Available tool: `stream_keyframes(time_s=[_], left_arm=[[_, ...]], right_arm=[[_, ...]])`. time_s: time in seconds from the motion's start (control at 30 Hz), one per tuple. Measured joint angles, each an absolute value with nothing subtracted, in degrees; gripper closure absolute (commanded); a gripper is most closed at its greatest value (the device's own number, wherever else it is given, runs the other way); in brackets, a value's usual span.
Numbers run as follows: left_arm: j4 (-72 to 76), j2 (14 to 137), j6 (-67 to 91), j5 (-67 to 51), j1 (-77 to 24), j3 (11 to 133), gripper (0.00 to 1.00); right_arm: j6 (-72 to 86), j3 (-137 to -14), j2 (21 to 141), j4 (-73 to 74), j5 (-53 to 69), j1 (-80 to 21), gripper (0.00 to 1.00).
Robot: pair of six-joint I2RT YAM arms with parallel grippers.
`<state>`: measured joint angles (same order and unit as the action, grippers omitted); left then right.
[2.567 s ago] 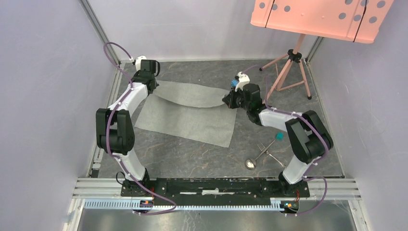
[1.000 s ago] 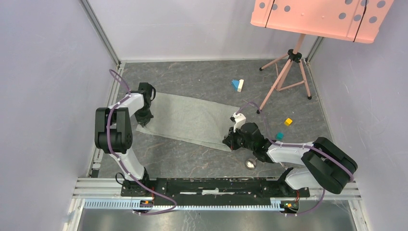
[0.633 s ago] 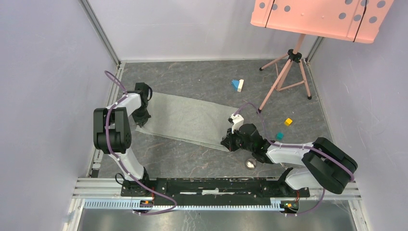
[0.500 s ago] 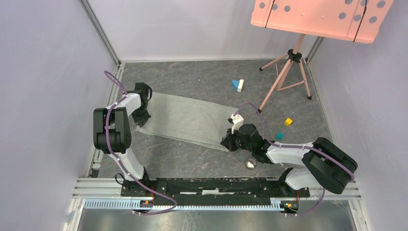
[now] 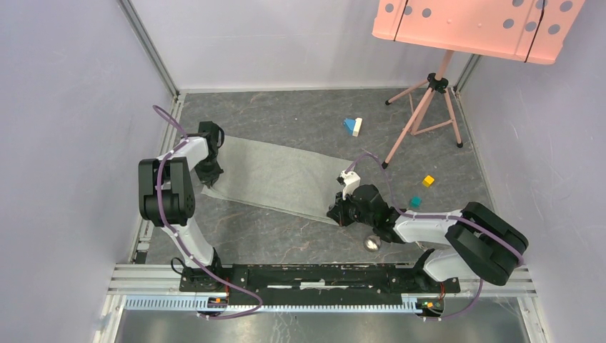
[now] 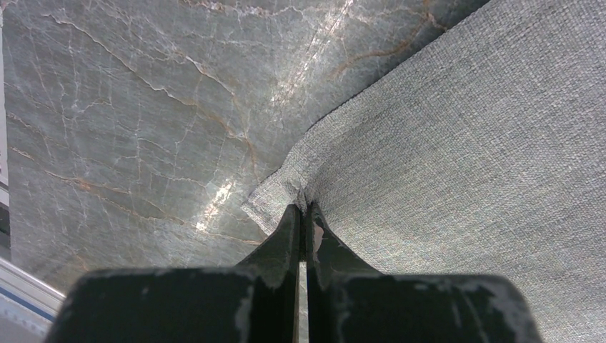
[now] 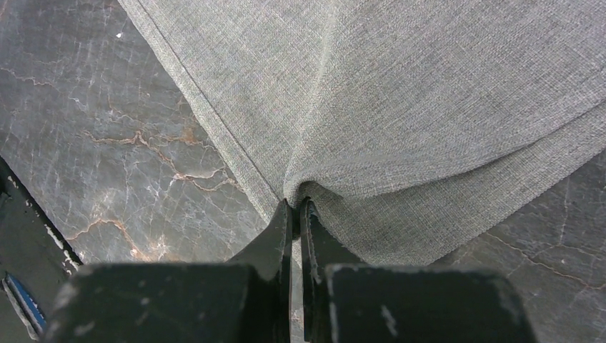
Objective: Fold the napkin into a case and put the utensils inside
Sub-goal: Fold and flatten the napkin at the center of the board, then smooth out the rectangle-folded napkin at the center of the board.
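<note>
The light grey napkin (image 5: 275, 175) lies folded in half on the dark marbled table, a long band running from upper left to lower right. My left gripper (image 5: 209, 174) is shut on the napkin's (image 6: 457, 136) near left corner, the cloth puckered at the tips of my left gripper (image 6: 303, 209). My right gripper (image 5: 338, 214) is shut on the napkin's (image 7: 400, 86) near right corner, where two layers show at the tips of my right gripper (image 7: 295, 203). Of the utensils only the spoon bowl (image 5: 371, 244) shows, just under the right forearm; the fork is hidden.
A blue and a white block (image 5: 352, 126) lie behind the napkin. A yellow block (image 5: 428, 181) and a teal block (image 5: 414, 202) sit right of it. A pink tripod stand (image 5: 427, 100) rises at the back right. Grey walls close in left, right and back.
From 2.6 s ago both grippers carried the far edge toward me, folding the napkin in half. Over the last second both have barely moved, edging slightly left.
</note>
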<state>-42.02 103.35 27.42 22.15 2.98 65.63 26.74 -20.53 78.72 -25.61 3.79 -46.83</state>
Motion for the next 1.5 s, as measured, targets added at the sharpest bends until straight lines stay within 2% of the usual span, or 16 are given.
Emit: stream_keyframes(time_s=[0.3,0.53,0.7,0.73,0.83,0.93,1.0,1.03,1.1,1.2,1.3,1.4,1.5], left_arm=[[-42.3,103.37,27.46,22.2,2.98,65.63,0.97],[-43.24,103.37,27.57,22.37,3.05,65.63,0.94],[-43.42,103.37,27.62,22.55,3.05,65.6,0.87],[-43.46,103.37,27.66,22.55,3.05,65.63,0.86],[-43.7,103.37,27.86,22.85,3.11,65.63,0.6],[-44.25,102.85,28.16,24.62,3.27,65.54,0.38],[-44.64,100.9,28.8,25.47,3.51,65.04,0.13],[-44.93,99.22,29.23,25.58,3.68,64.73,0.09],[-45.23,94.94,30.44,25.58,4.12,64.2,0.08],[-44.93,87.99,31.59,24.69,4.82,63.42,0.07],[-43.97,83.9,32.4,21.12,5.19,62.98,0.07],[-41.91,85.27,32.4,15.29,5.17,63.0,0.09],[-41.41,91.2,32.4,10.41,5.17,63.81,0.09]], right_arm=[[26.74,-20.58,79.5,-25.65,3.77,-46.89,0.95],[26.74,-20.69,80.36,-25.65,3.64,-46.89,0.95],[26.72,-20.78,80.42,-25.63,3.6,-46.89,0.95],[26.72,-20.8,80.42,-25.61,3.6,-46.89,0.94],[26.72,-20.88,80.42,-25.47,3.57,-47.05,0.92],[26.74,-21.32,80.42,-24.43,3.57,-47.16,0.83],[27.05,-21.43,80.14,-22.98,3.6,-47.24,0.67],[27.44,-21.43,79.66,-22.35,3.62,-47.35,0.62],[28.01,-21.43,78.24,-20.05,3.68,-47.62,0.51],[28.6,-21.43,74.78,-16.6,4.67,-48.01,0.27],[27.97,-21.39,69.25,-12.97,4.89,-48.1,0.14],[26.44,-21.41,62.5,-10.57,2.17,-48.25,0.15],[24.64,-23.31,61.63,-8.36,-0.14,-48.21,0.21]])
